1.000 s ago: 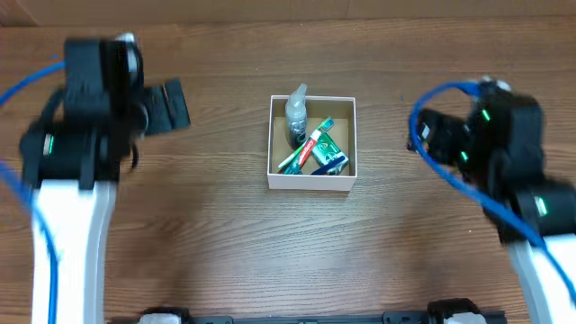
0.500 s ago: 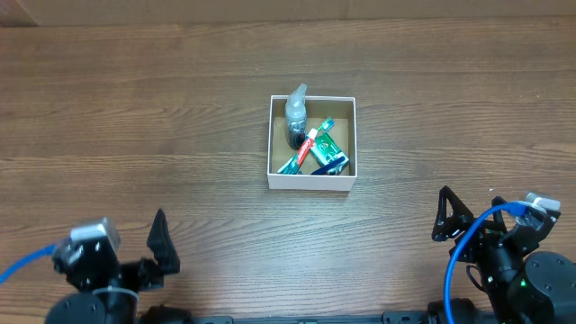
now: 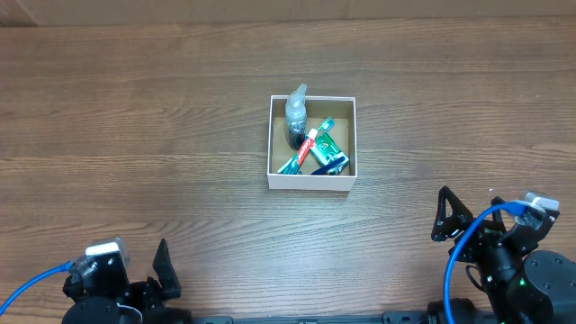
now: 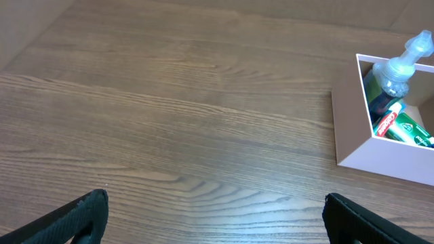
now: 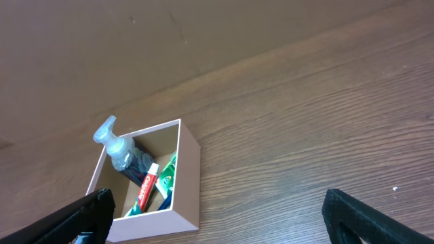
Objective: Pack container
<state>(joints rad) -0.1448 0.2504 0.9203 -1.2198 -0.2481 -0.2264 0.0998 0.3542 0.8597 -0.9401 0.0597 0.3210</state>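
Observation:
The container (image 3: pixel 311 181), a small square white-walled box with a brown inside, stands at the middle of the wooden table. It holds a clear pump bottle (image 3: pixel 295 112), a red-and-white toothpaste tube (image 3: pixel 309 145), a green packet and a toothbrush. It also shows in the left wrist view (image 4: pixel 352 135) and the right wrist view (image 5: pixel 186 176). My left gripper (image 4: pixel 217 220) is open and empty at the near left edge. My right gripper (image 5: pixel 217 217) is open and empty at the near right edge. Both are far from the box.
The table (image 3: pixel 162 135) is brown wood grain with a cardboard-coloured wall along its far edge. Blue cables run by both arm bases at the near corners.
Both arms have drawn back from beside the box to the near edge of the table. In the last half second only the left arm sank a little lower.

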